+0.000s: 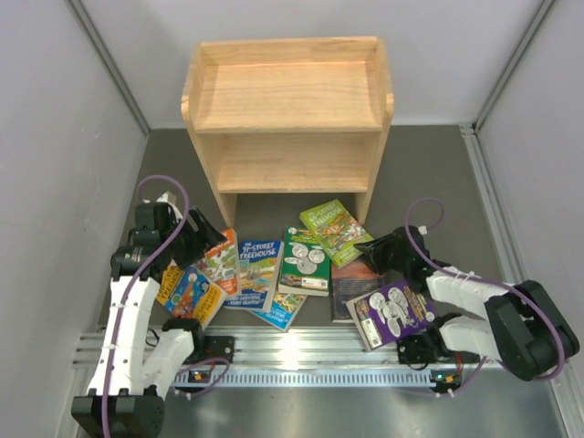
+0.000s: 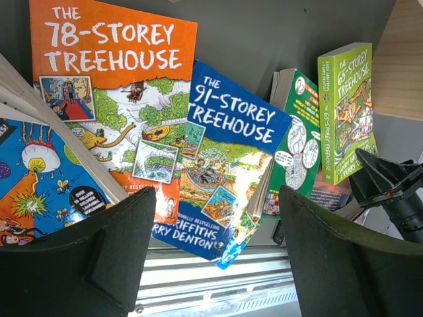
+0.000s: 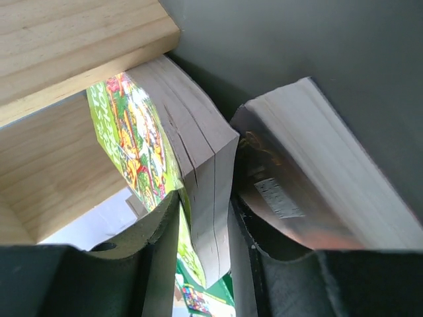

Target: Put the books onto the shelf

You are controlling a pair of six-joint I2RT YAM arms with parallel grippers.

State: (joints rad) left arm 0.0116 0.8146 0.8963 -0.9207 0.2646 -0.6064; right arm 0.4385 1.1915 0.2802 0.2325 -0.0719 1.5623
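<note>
Top view, progress: nothing is shelved yet. Both tiers of the shelf [image 1: 287, 96] stand bare, and every book in sight lies on the surface [image 1: 429, 182] between the shelf and the near edge.
Top view, the spread: the orange book [image 1: 219, 260], blue book [image 1: 256, 272] and dark-green book [image 1: 306, 260] overlap in a fan at the middle. The blue-and-yellow book [image 1: 187, 294] lies toward the left edge. The purple book [image 1: 394, 312] and dark brown book [image 1: 351, 278] are to the right, and the lime-green book [image 1: 335, 231] sits just before the shelf's right foot.
Top view, tools: the left tool [image 1: 205, 235] is at the orange book's left side, and the right tool [image 1: 372, 246] is in at the lime-green book's near corner.
Left wrist, tool: the fingers are spread wide with nothing between them, hanging above the orange and blue covers. It's released.
Left wrist, materials: glossy cartoon covers on thin, bendy paperbacks with cream page blocks, corners lifted where one rides on another.
Right wrist, tool: one finger sits on each face of the lime-green book [image 3: 198, 172], so it's clenched on that book.
Right wrist, materials: a matte page block with a slightly wavy edge. The dark brown book's shiny cover lies just beside it, and pale grained wood with squared edges shows above.
What's left: by my reckoning the whole job, every book, starting with this one.
</note>
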